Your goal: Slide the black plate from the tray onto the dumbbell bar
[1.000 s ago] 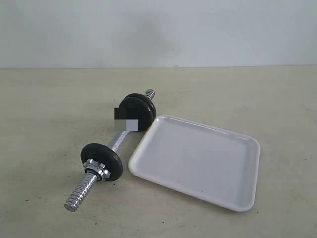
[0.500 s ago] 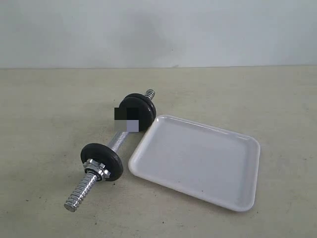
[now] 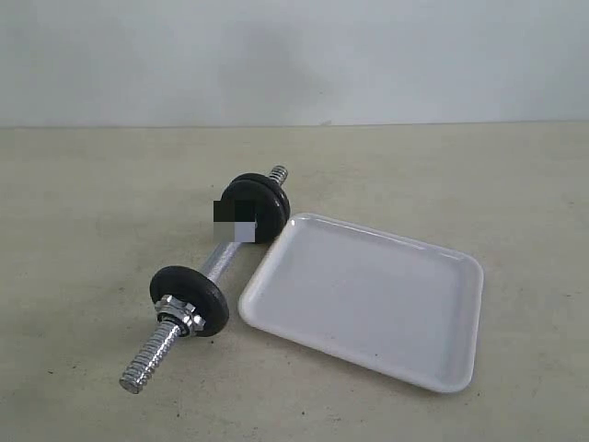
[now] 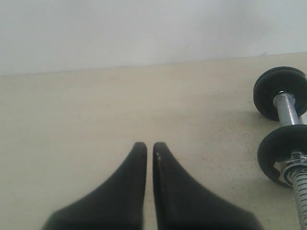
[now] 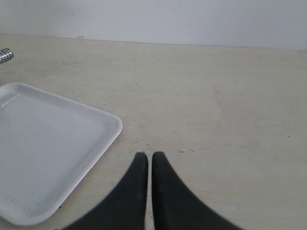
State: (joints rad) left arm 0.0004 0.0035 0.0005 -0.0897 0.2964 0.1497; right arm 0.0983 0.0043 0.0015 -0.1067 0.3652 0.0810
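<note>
bar (image 3: 219,261): lies flat on the desk (image 3: 83,203), a bit left of the middle.
long way: slanted. One screw end points to the near left corner. The other points to the far edge, a bit to the right.
near plate (image 3: 207,295): black, on the bar, standing on its rim. A silver nut (image 3: 180,313) sits against its near side.
far plates (image 3: 267,204): two black ones, side by side on the bar's far end.
tray (image 3: 368,295): white, just right of the bar.
left gripper (image 4: 149,145): over the desk, apart from the bar, jaws pressed almost together.
right gripper (image 5: 149,155): over the desk near a tray corner, jaws pressed almost together.
</note>
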